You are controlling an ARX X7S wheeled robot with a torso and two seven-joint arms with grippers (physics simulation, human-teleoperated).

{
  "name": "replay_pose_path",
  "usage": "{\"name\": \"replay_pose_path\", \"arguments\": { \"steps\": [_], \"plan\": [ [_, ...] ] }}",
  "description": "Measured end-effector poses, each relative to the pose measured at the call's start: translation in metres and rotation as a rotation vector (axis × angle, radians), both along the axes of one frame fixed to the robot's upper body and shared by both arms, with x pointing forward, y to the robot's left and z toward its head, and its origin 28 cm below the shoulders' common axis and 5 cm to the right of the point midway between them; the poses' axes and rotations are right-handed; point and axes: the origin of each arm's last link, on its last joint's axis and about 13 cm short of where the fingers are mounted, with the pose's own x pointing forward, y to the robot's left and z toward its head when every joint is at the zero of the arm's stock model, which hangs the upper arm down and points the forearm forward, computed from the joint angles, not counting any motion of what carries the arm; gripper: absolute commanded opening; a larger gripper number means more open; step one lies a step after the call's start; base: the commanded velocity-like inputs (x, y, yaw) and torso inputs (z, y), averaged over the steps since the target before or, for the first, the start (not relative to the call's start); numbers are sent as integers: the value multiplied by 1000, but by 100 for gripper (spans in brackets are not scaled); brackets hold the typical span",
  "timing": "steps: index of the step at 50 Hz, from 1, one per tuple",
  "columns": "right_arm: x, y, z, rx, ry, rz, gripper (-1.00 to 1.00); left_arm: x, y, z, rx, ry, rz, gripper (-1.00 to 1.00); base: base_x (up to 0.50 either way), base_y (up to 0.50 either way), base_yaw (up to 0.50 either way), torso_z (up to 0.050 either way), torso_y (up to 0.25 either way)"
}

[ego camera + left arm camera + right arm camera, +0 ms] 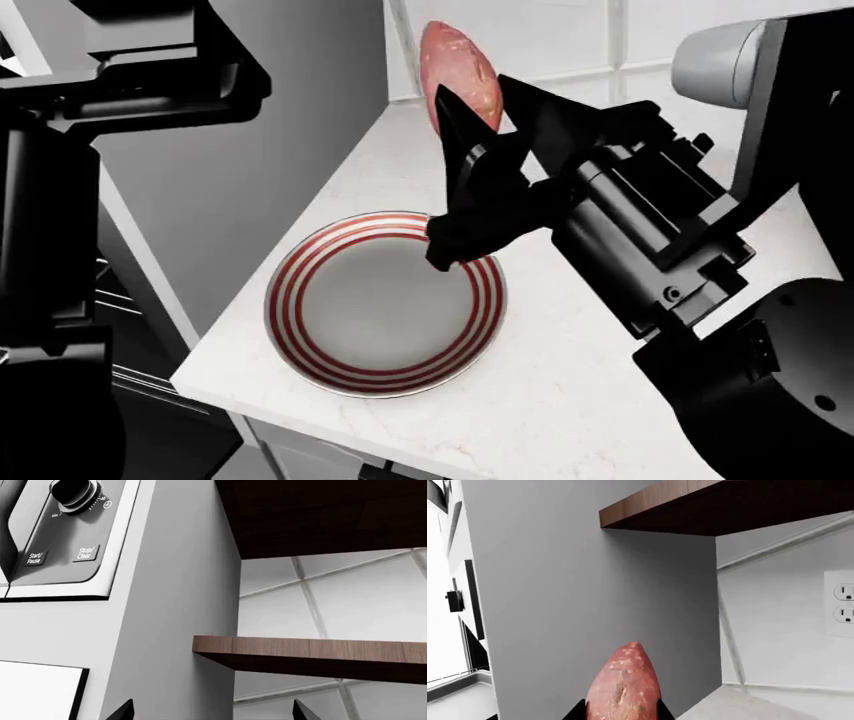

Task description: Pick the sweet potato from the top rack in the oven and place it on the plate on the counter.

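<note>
The right gripper (467, 150) is clamped on the mottled reddish-pink sweet potato (461, 70), held above the white marbled counter (601, 400) beyond the red-striped round plate (380, 300); released here, it would likely miss.

The sweet potato (461, 68) is reddish-pink with paler mottled flecks along its skin. The plate (300, 300) has a flat grey centre ringed by concentric dark red and white stripes. The bench (587, 400) is white with faint grey marbling. The right end effector (487, 150) is matt black, its arm black with a light grey joint cover at the head view's upper right. The tall cabinet side (594, 590) is plain grey. The wooden shelf (313, 652) is warm brown with a fine grain. The wall tiles (367, 595) are white with pale grey grout, the outlet (842, 602) white. The control panel (63, 535) is grey with a black dial and white lettering.
</note>
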Motion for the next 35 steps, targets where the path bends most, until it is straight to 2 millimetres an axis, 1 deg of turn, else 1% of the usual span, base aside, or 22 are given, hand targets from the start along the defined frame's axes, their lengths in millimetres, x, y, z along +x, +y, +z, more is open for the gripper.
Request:
{"name": "replay_pose_path", "arguments": {
  "steps": [5,10,19,35],
  "plan": [
    [2,0,-2,-21,8,6,-100,0,0,0,-1,-1,-1,100,0,0,0,0,0],
    [9,2,-3,-37,16,13,-100,-1,0,0,-2,-2,-3,100,0,0,0,0,0],
    [33,6,-11,-78,54,35,-100,-2,0,2,-3,-7,-4,100,0,0,0,0,0],
    [71,17,-34,-140,143,76,-100,-4,0,3,-6,-12,-2,100,0,0,0,0,1]
  ]
}}
